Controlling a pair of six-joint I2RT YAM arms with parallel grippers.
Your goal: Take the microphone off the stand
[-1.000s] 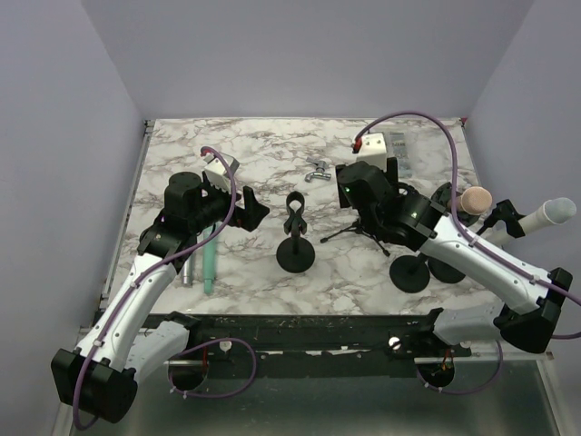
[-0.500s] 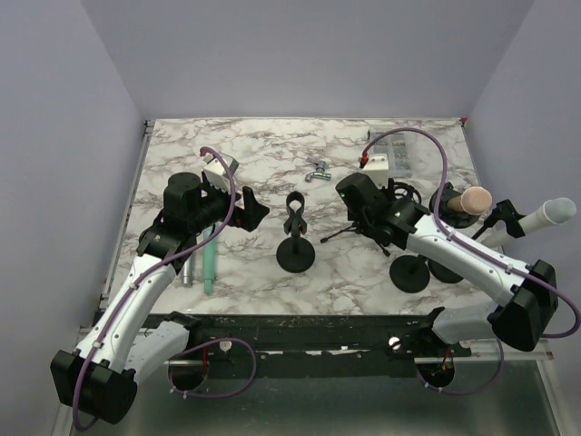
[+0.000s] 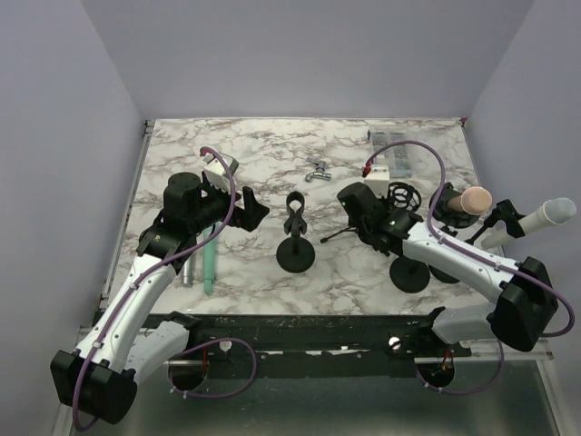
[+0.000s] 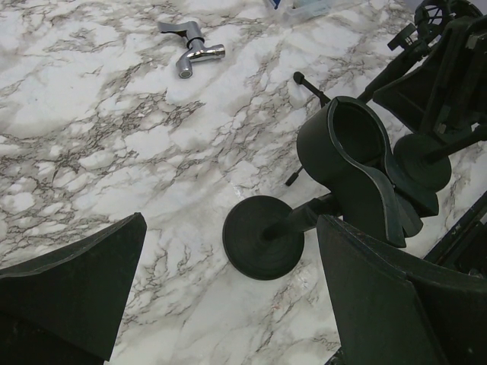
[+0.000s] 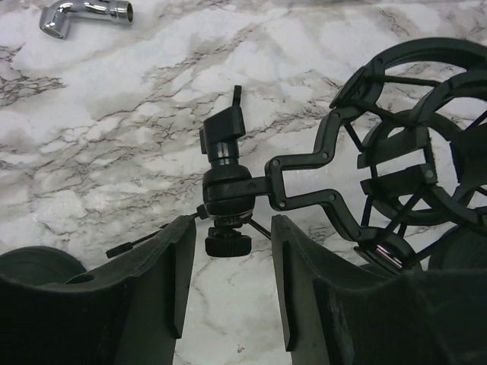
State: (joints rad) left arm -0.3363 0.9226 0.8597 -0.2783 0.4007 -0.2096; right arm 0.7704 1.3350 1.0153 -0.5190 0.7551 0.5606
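A microphone with a tan head (image 3: 472, 200) sits in a stand at the right, above two round black bases (image 3: 410, 272). A white microphone (image 3: 547, 215) is held further right. My right gripper (image 3: 361, 211) (image 5: 228, 228) is open, its jaws on either side of the ball head and knob of a small tripod (image 5: 227, 186) that carries an empty shock mount (image 3: 399, 195) (image 5: 415, 160). My left gripper (image 3: 250, 211) (image 4: 228, 296) is open and empty, just left of an empty black clip stand (image 3: 295, 218) (image 4: 358, 163).
A green microphone (image 3: 209, 259) and a silver tube (image 3: 188, 271) lie on the marble under the left arm. A chrome tap (image 3: 316, 171) (image 4: 194, 53) lies at the back middle. A clear box (image 3: 399, 154) sits at the back right.
My right gripper has moved down around the tripod's head. The left arm has not moved.
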